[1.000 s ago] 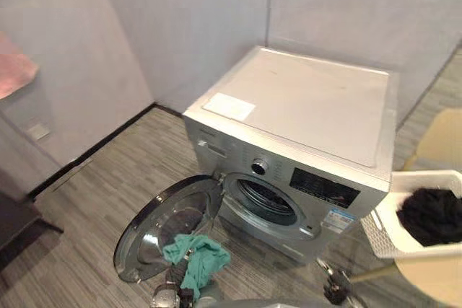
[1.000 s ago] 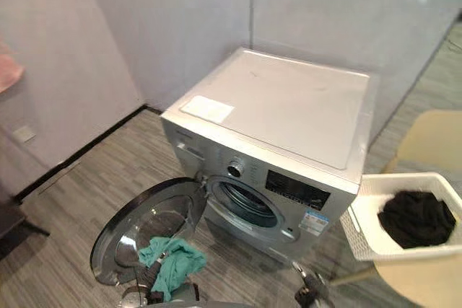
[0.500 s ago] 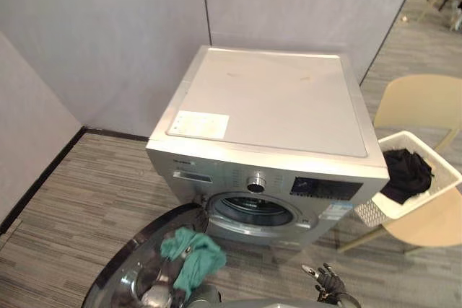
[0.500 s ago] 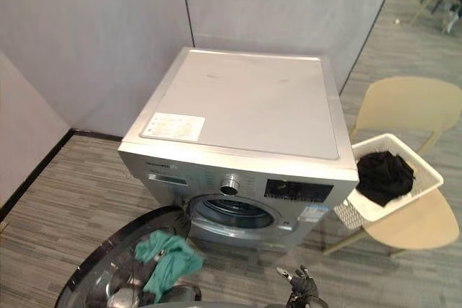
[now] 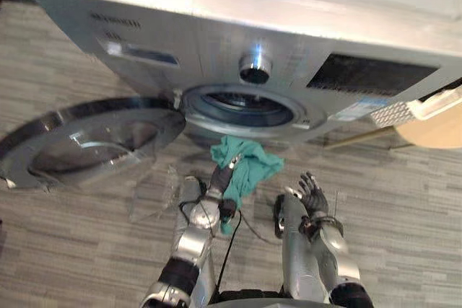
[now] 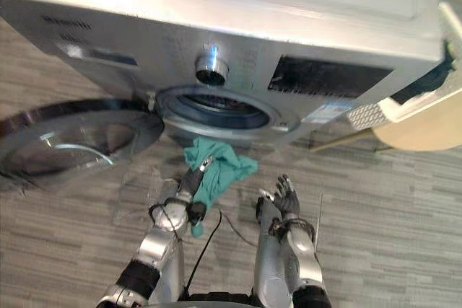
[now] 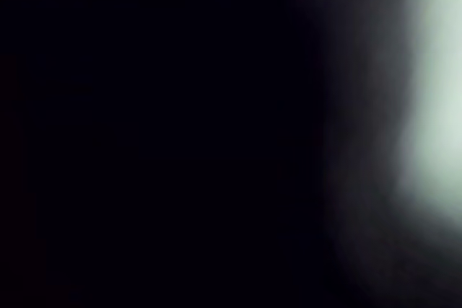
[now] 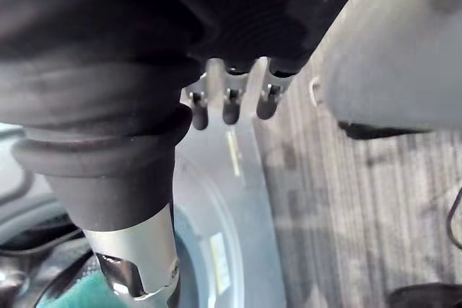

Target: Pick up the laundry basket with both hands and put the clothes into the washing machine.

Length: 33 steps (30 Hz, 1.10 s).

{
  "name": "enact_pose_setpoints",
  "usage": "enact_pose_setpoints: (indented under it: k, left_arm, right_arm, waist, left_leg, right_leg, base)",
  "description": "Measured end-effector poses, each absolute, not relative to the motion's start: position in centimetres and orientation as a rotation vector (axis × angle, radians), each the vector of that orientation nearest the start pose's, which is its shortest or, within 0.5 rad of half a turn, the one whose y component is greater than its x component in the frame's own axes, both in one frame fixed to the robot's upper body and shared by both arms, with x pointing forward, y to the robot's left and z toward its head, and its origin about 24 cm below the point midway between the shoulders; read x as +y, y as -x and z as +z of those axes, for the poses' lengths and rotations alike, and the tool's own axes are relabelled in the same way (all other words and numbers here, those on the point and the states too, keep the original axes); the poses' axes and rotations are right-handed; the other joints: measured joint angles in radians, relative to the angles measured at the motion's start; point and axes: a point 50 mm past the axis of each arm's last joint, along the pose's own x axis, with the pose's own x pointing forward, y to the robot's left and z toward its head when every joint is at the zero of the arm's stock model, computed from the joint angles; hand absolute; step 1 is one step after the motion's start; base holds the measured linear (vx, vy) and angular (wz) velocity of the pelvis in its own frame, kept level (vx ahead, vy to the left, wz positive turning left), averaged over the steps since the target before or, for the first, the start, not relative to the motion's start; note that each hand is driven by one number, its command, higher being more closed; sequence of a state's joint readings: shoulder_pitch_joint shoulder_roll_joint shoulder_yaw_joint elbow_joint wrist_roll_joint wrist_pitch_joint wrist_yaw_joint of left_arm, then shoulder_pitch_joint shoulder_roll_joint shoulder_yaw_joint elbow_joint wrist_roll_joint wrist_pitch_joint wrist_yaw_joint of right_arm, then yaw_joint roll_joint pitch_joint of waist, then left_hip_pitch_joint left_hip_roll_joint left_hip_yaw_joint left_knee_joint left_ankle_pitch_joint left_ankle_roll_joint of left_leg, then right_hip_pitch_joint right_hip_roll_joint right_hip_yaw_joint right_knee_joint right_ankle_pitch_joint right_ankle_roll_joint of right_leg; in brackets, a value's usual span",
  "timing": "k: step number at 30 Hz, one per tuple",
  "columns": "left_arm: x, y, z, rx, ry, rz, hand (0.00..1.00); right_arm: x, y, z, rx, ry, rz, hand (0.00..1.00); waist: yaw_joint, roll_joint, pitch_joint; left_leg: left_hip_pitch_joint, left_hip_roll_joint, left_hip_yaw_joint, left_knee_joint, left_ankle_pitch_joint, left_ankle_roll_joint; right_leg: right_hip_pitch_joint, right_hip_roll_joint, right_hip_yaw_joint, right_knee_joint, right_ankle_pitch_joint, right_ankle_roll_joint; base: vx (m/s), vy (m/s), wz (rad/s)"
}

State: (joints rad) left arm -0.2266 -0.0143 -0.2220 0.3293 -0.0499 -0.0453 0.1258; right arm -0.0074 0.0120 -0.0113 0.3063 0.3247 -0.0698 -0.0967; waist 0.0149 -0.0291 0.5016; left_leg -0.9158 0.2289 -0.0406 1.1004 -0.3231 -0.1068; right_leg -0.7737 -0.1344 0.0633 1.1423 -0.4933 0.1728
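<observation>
"When you looked down, what did your left hand [image 5: 219, 178] have?"

"Its fingers were curled round a teal garment [image 5: 245, 164]. It hung bunched from my grip just below the drum opening [image 5: 242, 106] of the washing machine [image 5: 216, 27], at 12 o'clock from me. My left wrist view was dark, so I read that from the head views."

"And your right hand [image 5: 312, 192]?"

"It held nothing. It was at 1 o'clock, just beside the garment but apart from it. Its fingers [image 8: 229, 106] were fairly straight and loosely spread above the grey plank floor [image 5: 404, 200]."

"Was the machine open?"

"Yes. The round door [image 5: 86, 138] stood swung wide toward 10 o'clock with its glass upright. The opening was uncovered, with 1 silver dial [image 5: 254, 68] above it."

"Where was the laundry basket [image 6: 372, 113]?"

"At 2 o'clock, just beside the machine's right corner and well apart from both my hands. It was white and rested on a beige chair seat [image 6: 419, 131]. Some dark clothing [image 6: 429, 81] lay in it, but I couldn't tell more than that."
</observation>
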Motion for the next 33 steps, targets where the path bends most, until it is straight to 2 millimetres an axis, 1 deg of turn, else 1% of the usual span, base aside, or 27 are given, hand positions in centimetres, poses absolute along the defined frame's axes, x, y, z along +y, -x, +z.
enact_pose_setpoints:
  k: [1,2,3,4,5,6,7,8,9,10,11,15,17,18,19,20,21,22,23,24,25,26,27,28,29,31,33]
  left_arm:
    - [8.9,-29.9,3.8,0.039,0.015,-0.109,1.0]
    - [10.1,-31.1,4.8,0.014,0.026,-0.046,1.0]
    - [10.8,-31.7,5.4,0.001,0.043,-0.01,1.0]
    - [12.2,-32.7,6.7,-0.033,0.068,0.053,1.0]
    - [13.0,-33.2,7.3,-0.048,0.085,0.088,1.0]
    - [14.6,-34.1,8.6,-0.078,0.113,0.146,1.0]
    - [16.4,-34.9,10.2,-0.119,0.139,0.205,1.0]
    - [17.2,-35.3,11.0,-0.139,0.152,0.234,1.0]
    - [18.8,-35.9,12.7,-0.18,0.184,0.277,1.0]
    - [20.3,-36.3,14.3,-0.22,0.182,0.308,1.0]
    - [20.4,-36.3,14.4,-0.221,0.174,0.305,1.0]
    - [20.3,-36.5,15.4,-0.246,0.262,0.304,1.0]
    - [20.7,-36.8,16.8,-0.269,0.326,0.309,1.0]
    - [20.6,-36.9,17.4,-0.279,0.347,0.305,1.0]
    - [20.2,-37.4,19.3,-0.318,0.354,0.273,1.0]
    - [19.7,-37.8,23.0,-0.411,0.311,0.229,1.0]
    - [19.4,-37.9,25.4,-0.472,0.292,0.206,1.0]
    - [19.1,-37.5,30.5,-0.614,0.259,0.163,1.0]
    - [18.9,-36.9,33.0,-0.689,0.251,0.146,1.0]
    - [18.0,-35.6,37.5,-0.832,0.249,0.1,1.0]
    - [17.9,-34.9,39.5,-0.909,0.236,0.056,1.0]
    - [18.3,-35.0,39.1,-0.896,0.227,0.065,1.0]
    - [17.9,-35.4,38.8,-0.867,0.229,0.058,1.0]
    - [17.4,-35.4,38.9,-0.862,0.248,0.036,1.0]
    - [16.2,-35.2,40.0,-0.873,0.241,-0.01,1.0]
    - [16.6,-35.2,40.2,-0.866,0.218,-0.009,1.0]
    - [16.6,-35.2,40.3,-0.866,0.211,-0.003,1.0]
  right_arm:
    - [-15.3,-24.6,-1.4,0.204,-0.339,-0.169,0.0]
    - [-15.2,-24.8,-0.6,0.17,-0.365,-0.172,0.0]
    - [-15.2,-24.9,-0.2,0.152,-0.374,-0.178,0.0]
    - [-15.2,-25.0,0.4,0.118,-0.388,-0.187,0.0]
    - [-15.3,-25.0,0.7,0.104,-0.389,-0.19,0.0]
    - [-15.4,-25.1,1.1,0.082,-0.391,-0.192,0.0]
    - [-15.4,-25.1,1.4,0.068,-0.409,-0.196,0.0]
    - [-15.5,-25.0,1.5,0.06,-0.414,-0.199,0.0]
    - [-15.5,-25.0,1.8,0.046,-0.421,-0.205,0.0]
    - [-15.5,-25.0,2.0,0.04,-0.425,-0.203,0.0]
    - [-15.6,-24.9,1.9,0.04,-0.426,-0.205,0.0]
    - [-16.0,-23.8,1.3,0.053,-0.431,-0.21,0.0]
    - [-16.6,-23.1,1.0,0.048,-0.449,-0.24,0.0]
    - [-16.9,-23.0,1.0,0.045,-0.454,-0.252,0.0]
    - [-17.4,-22.9,0.9,0.042,-0.451,-0.273,0.0]
    - [-17.8,-22.7,0.7,0.046,-0.454,-0.289,0.0]
    - [-17.9,-22.6,0.6,0.049,-0.456,-0.295,0.0]
    - [-18.0,-22.5,0.5,0.055,-0.464,-0.298,0.0]
    - [-17.9,-22.4,0.4,0.056,-0.478,-0.295,0.0]
    - [-18.0,-22.2,0.3,0.059,-0.49,-0.295,0.0]
    - [-18.1,-21.8,-0.1,0.071,-0.499,-0.304,0.0]
    - [-18.1,-21.6,-0.3,0.079,-0.499,-0.31,0.0]
    - [-18.2,-21.3,-0.6,0.096,-0.507,-0.316,0.0]
    - [-18.0,-21.4,-0.6,0.095,-0.523,-0.31,0.0]
    - [-17.9,-21.5,-0.1,0.072,-0.531,-0.297,0.0]
    - [-17.8,-21.6,0.3,0.051,-0.538,-0.284,0.0]
    - [-17.9,-21.6,0.3,0.05,-0.541,-0.292,0.0]
  waist:
    - [0.002,-0.004,0.016]
    - [0.0,-0.009,0.022]
    - [-0.001,-0.014,0.025]
    - [-0.004,-0.021,0.03]
    - [-0.005,-0.025,0.033]
    - [-0.009,-0.03,0.039]
    - [-0.011,-0.036,0.043]
    - [-0.012,-0.036,0.043]
    - [-0.016,-0.038,0.044]
    - [-0.028,-0.043,0.048]
    - [-0.029,-0.044,0.048]
    - [-0.025,-0.044,0.047]
    - [-0.022,-0.046,0.046]
    - [-0.022,-0.046,0.046]
    - [-0.024,-0.047,0.046]
    - [-0.031,-0.053,0.047]
    - [-0.038,-0.054,0.048]
    - [-0.061,-0.055,0.048]
    - [-0.069,-0.055,0.048]
    - [-0.096,-0.055,0.048]
    - [-0.115,-0.055,0.048]
    - [-0.115,-0.055,0.049]
    - [-0.105,-0.058,0.051]
    - [-0.102,-0.063,0.052]
    - [-0.103,-0.065,0.052]
    - [-0.108,-0.065,0.052]
    - [-0.111,-0.066,0.051]
  left_leg:
    - [-0.033,0.008,-0.001,0.021,0.0,0.0]
    - [-0.071,0.02,-0.001,0.042,-0.001,-0.002]
    - [-0.09,0.025,-0.001,0.051,-0.002,-0.003]
    - [-0.129,0.035,0.001,0.067,-0.003,-0.004]
    - [-0.146,0.038,0.001,0.074,-0.005,-0.005]
    - [-0.179,0.05,0.002,0.088,-0.007,-0.005]
    - [-0.211,0.056,0.002,0.099,-0.008,-0.002]
    - [-0.229,0.065,0.002,0.103,-0.008,-0.001]
    - [-0.26,0.071,0.002,0.112,-0.007,0.0]
    - [-0.283,0.079,0.005,0.123,-0.009,0.002]
    - [-0.293,0.086,0.007,0.128,-0.01,0.004]
    - [-0.325,0.117,0.016,0.131,-0.01,0.006]
    - [-0.345,0.148,0.03,0.13,-0.015,0.001]
    - [-0.351,0.158,0.037,0.13,-0.015,0.0]
    - [-0.364,0.177,0.056,0.13,-0.014,-0.001]
    - [-0.374,0.193,0.073,0.132,-0.014,-0.002]
    - [-0.38,0.195,0.079,0.133,-0.014,-0.001]
    - [-0.388,0.204,0.08,0.132,-0.014,-0.001]
    - [-0.39,0.208,0.081,0.132,-0.014,0.0]
    - [-0.389,0.209,0.085,0.132,-0.014,0.001]
    - [-0.386,0.21,0.097,0.138,-0.018,0.008]
    - [-0.385,0.212,0.103,0.142,-0.019,0.01]
    - [-0.385,0.221,0.111,0.152,-0.019,0.022]
    - [-0.385,0.226,0.112,0.165,-0.023,0.029]
    - [-0.386,0.226,0.113,0.18,-0.028,0.036]
    - [-0.385,0.23,0.119,0.192,-0.03,0.04]
    - [-0.384,0.241,0.133,0.204,-0.046,0.053]
  right_leg:
    - [-0.038,0.01,0.009,0.023,0.0,0.0]
    - [-0.078,0.023,0.017,0.039,0.001,0.0]
    - [-0.101,0.029,0.022,0.047,0.002,0.0]
    - [-0.143,0.034,0.026,0.061,0.006,0.001]
    - [-0.164,0.037,0.028,0.066,0.008,0.0]
    - [-0.199,0.048,0.033,0.074,0.016,-0.008]
    - [-0.234,0.059,0.037,0.081,0.019,-0.008]
    - [-0.251,0.064,0.039,0.083,0.021,-0.007]
    - [-0.282,0.07,0.042,0.086,0.026,-0.003]
    - [-0.307,0.078,0.048,0.09,0.03,-0.003]
    - [-0.317,0.083,0.049,0.09,0.033,-0.003]
    - [-0.355,0.106,0.054,0.078,0.057,-0.008]
    - [-0.393,0.14,0.076,0.065,0.08,-0.007]
    - [-0.405,0.147,0.081,0.061,0.088,-0.017]
    - [-0.431,0.15,0.087,0.055,0.093,-0.024]
    - [-0.457,0.15,0.092,0.048,0.105,-0.044]
    - [-0.466,0.15,0.095,0.042,0.11,-0.042]
    - [-0.474,0.15,0.095,0.02,0.133,-0.038]
    - [-0.474,0.152,0.095,0.005,0.145,-0.032]
    - [-0.472,0.151,0.094,-0.015,0.171,-0.027]
    - [-0.472,0.15,0.101,-0.02,0.192,-0.019]
    - [-0.474,0.15,0.108,-0.019,0.201,-0.011]
    - [-0.48,0.152,0.111,-0.012,0.208,0.003]
    - [-0.481,0.153,0.111,0.0,0.205,0.008]
    - [-0.482,0.151,0.112,0.013,0.201,0.013]
    - [-0.482,0.15,0.116,0.016,0.201,0.013]
    - [-0.484,0.15,0.122,0.024,0.196,0.021]
  base:
    - [-0.08,-0.035,-0.27]
    - [-0.07,-0.03,-0.32]
    - [-0.06,-0.023,-0.36]
    - [-0.04,-0.014,-0.26]
    - [-0.04,-0.022,-0.32]
    - [-0.03,-0.025,-0.33]
    - [-0.03,-0.036,-0.32]
    - [-0.01,-0.035,-0.3]
    - [0.01,-0.028,-0.26]
    - [0.02,-0.016,-0.28]
    - [0.02,-0.006,-0.24]
    - [-0.02,-0.019,-0.25]
    - [-0.11,-0.036,-0.45]
    - [-0.17,-0.042,-0.52]
    - [-0.14,-0.015,-0.56]
    - [-0.17,-0.006,-0.57]
    - [-0.12,0.04,-0.57]
    - [-0.08,0.062,-0.47]
    - [-0.07,0.103,-0.49]
    - [-0.03,0.101,-0.33]
    - [-0.01,0.085,-0.22]
    - [0.03,0.049,-0.15]
    - [0.06,0.03,-0.12]
    - [0.09,0.034,-0.09]
    - [0.07,0.028,-0.04]
    - [0.03,0.031,-0.08]
    - [0.01,0.029,-0.07]
